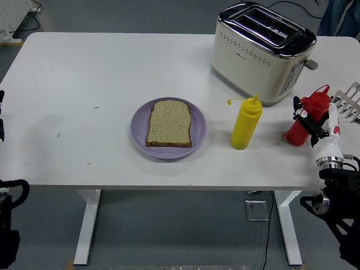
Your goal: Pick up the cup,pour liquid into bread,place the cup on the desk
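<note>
The right hand point(311, 125) is holding the red squeeze bottle point(306, 116), which is standing right of the yellow squeeze bottle point(246, 123), while the bread slice point(169, 123) is lying on the purple plate point(198, 126) left of it.

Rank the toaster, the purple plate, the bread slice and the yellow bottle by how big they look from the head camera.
1. Toaster, largest.
2. Plate, clearly wider than the bread on it.
3 and 4. Bread, then yellow bottle: the bread is broader, the bottle slimmer and upright.
</note>
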You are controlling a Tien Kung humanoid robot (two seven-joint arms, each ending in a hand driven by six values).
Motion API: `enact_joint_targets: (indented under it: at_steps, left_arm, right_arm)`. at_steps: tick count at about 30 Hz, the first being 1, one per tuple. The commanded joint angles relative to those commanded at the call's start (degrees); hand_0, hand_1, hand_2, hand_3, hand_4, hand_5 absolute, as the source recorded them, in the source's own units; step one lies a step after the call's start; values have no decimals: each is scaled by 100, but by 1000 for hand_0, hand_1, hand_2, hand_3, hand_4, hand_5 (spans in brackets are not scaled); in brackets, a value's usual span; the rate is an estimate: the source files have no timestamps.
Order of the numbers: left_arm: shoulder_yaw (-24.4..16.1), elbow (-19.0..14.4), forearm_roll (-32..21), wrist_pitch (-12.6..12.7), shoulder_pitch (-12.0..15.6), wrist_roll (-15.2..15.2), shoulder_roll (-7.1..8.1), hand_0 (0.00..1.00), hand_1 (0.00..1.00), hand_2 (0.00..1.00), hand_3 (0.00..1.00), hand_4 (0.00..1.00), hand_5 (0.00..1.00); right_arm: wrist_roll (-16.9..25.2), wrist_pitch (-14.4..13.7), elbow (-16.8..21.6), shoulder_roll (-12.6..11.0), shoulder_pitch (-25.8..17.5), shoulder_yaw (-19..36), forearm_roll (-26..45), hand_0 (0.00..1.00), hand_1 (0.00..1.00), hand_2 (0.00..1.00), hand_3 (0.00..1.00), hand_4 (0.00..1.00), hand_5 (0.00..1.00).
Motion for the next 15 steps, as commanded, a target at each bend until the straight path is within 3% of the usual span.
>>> enact_joint_targets:
  at_steps: [7, 8, 15]
  left_arm:
    - [1, -1, 0, 2, 10, -1, 0, 784, 734, 733, 688, 566, 998]
    - [4, -1, 0, 2, 10, -1, 0, 784, 734, 734, 688, 566, 998]
    - [0, -2, -2, 3, 11, 0, 0, 783, 734, 733, 688, 566, 998]
  right_arm:
    - [-76, -23, -34, 4, -10, 1, -234, 284, 257, 358, 380, 622, 284]
    - [-132, 3, -38, 2, -7, -7, -324, 278, 257, 320, 358, 823, 374]
    - [-257, 62, -36, 4, -10, -10, -521, 305, 282, 324, 383, 859, 370]
